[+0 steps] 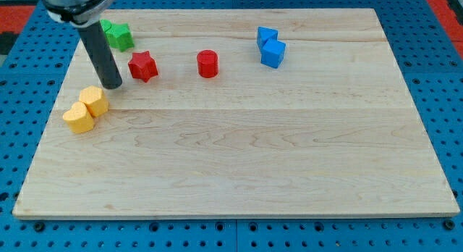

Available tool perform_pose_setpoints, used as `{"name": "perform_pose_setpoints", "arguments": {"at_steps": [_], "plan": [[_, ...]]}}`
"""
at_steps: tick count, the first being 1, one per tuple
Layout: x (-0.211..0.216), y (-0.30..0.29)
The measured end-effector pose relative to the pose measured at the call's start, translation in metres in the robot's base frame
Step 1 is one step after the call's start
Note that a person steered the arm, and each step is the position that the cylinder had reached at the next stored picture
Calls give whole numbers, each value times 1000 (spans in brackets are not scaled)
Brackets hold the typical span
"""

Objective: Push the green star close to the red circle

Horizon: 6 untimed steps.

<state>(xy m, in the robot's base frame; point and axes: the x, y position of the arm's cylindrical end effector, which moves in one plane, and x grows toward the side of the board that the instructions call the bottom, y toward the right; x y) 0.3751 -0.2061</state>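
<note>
Wooden board (239, 172) carries green star (117, 35), red circle (207, 64), red star (143, 66)

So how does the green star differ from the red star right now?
The green star is green and sits nearer the view's top left; the red star is red and lies lower, to the right. The rod doesn't hide the green star, and the red star shows whole. My tip is nearer the red star. Both are star-shaped blocks.
</note>
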Motion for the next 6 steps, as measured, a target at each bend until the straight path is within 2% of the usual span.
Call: {"name": "perform_pose_setpoints", "arguments": {"at_steps": [1,3,5,6], "plan": [[-36,-24],[-57,-63],[-102,-86],[-106,-88]]}}
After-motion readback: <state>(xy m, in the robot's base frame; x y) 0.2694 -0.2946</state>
